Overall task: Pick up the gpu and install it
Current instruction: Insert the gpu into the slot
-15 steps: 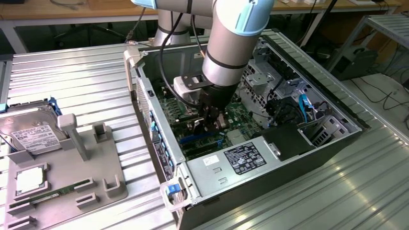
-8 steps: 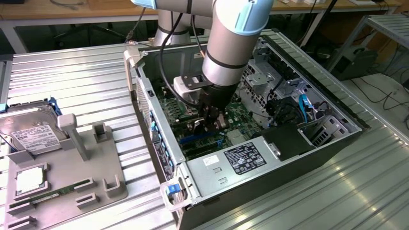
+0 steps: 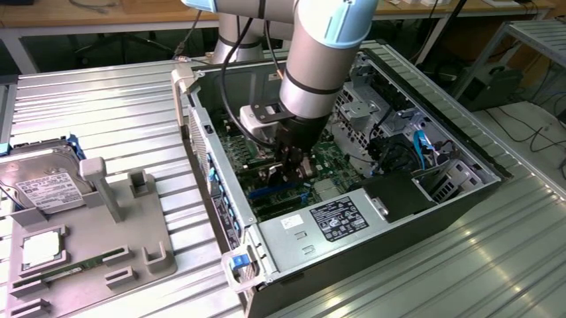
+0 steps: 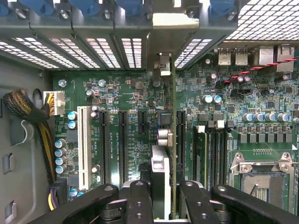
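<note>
In the wrist view the gpu point(image 4: 160, 177) appears edge-on as a thin card standing upright over the green motherboard point(image 4: 126, 93). Its silvery end bracket point(image 4: 163, 42) reaches the slotted rear wall of the case. My gripper point(image 4: 168, 203) is shut on the card, with a black finger point(image 4: 139, 200) on each side. The card's lower edge runs along a black expansion slot point(image 4: 180, 140); whether it is seated there I cannot tell. In the exterior view my gripper point(image 3: 292, 169) reaches down into the open computer case point(image 3: 460, 142), with the dark card between its fingers just above the board.
A white slot point(image 4: 84, 144), several black slots and an open processor socket point(image 4: 261, 179) lie around the card. A cable bundle point(image 4: 28, 109) hangs by the case wall. The power supply point(image 3: 340, 218) sits near the case's rear. On the exterior view's left, a grey fixture point(image 3: 97, 238) holds a hard drive point(image 3: 40, 182) and a memory stick point(image 3: 66, 270).
</note>
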You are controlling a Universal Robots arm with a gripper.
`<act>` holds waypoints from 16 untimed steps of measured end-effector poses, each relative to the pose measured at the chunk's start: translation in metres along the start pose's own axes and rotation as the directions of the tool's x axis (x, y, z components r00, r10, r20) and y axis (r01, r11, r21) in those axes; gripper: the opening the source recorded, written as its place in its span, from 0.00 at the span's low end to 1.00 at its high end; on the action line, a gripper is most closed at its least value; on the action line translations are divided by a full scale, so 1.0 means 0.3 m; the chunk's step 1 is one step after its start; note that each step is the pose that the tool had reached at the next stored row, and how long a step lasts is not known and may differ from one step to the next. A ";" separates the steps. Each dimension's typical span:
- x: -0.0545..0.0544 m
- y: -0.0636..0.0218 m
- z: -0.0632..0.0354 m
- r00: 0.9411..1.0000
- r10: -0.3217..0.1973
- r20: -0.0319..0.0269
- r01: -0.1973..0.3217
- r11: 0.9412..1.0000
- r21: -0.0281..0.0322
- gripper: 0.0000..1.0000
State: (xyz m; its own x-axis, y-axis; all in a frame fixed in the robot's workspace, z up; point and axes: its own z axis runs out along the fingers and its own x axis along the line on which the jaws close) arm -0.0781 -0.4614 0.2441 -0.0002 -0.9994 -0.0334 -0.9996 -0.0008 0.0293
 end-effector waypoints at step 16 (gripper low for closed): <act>-0.003 0.000 0.008 1.000 0.000 0.000 0.000 1.000 0.000 0.28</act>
State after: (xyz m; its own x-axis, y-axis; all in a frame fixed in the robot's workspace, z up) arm -0.0781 -0.4604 0.2416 -0.0001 -0.9995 -0.0330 -0.9996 -0.0009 0.0295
